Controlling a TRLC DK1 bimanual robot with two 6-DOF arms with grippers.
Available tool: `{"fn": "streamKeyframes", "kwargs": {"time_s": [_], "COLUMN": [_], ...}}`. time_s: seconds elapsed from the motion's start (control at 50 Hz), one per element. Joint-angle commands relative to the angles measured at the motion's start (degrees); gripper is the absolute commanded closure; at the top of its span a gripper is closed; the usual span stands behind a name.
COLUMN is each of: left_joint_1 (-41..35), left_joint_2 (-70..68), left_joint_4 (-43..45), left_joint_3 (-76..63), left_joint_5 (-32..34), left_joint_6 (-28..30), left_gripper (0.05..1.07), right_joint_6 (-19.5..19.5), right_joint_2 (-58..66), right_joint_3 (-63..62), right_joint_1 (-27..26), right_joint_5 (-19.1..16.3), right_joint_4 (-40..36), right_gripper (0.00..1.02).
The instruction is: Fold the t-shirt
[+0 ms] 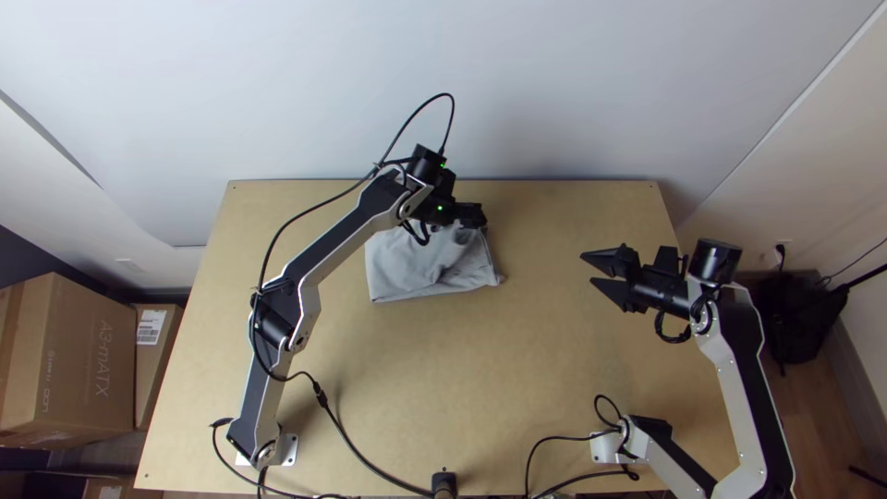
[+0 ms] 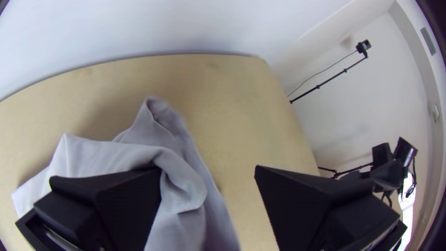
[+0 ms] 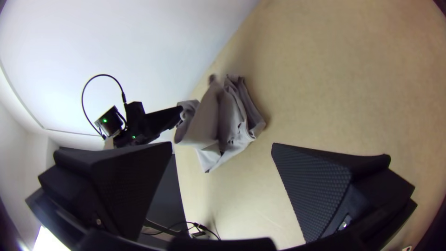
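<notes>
The grey t-shirt [image 1: 399,268] lies in a compact, rumpled bundle towards the table's far side, left of the middle. Over its far right part is my left gripper [image 1: 473,215]. In the left wrist view the fingers of my left gripper [image 2: 208,168] stand wide apart, and a rolled fold of the t-shirt [image 2: 179,186] rests against one finger. My right gripper [image 1: 588,268] is open above the table's right side, well away from the cloth. Seen from the right wrist, the t-shirt [image 3: 209,116] has raised, loose folds beyond my open right gripper [image 3: 222,145].
The wooden table [image 1: 370,370] has bare surface in front of the cloth and between the cloth and the right gripper. A white wall [image 1: 554,92] rises behind its far edge. A black cable [image 1: 346,439] runs along the near left part. Cardboard boxes [image 1: 78,360] stand off the left side.
</notes>
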Motion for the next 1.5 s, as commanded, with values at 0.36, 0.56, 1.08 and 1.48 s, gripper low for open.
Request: {"fn": "streamKeyframes", "kwargs": {"time_s": [0.36,0.56,1.08,1.48], "left_joint_1": [2.2,2.8,17.5,35.6], "left_joint_2": [-11.0,-12.2,-27.0,-40.9], "left_joint_4": [-1.1,-4.3,-8.6,-10.0], "left_joint_3": [0.0,-0.5,0.1,-5.7], "left_joint_5": [1.1,1.0,-2.1,-7.6], "left_joint_6": [-2.2,-0.4,1.9,5.8], "left_gripper": [0.09,0.09,0.09,0.09], "right_joint_6": [0.1,0.2,-10.5,-16.9], "right_joint_2": [4.5,8.8,33.5,52.2], "right_joint_3": [1.1,5.4,21.7,30.9], "right_joint_1": [11.9,14.5,24.9,22.5], "right_joint_5": [5.4,5.5,17.5,7.0], "right_joint_4": [4.4,5.5,10.6,9.9], "right_gripper": [0.04,0.04,0.04,0.04]}}
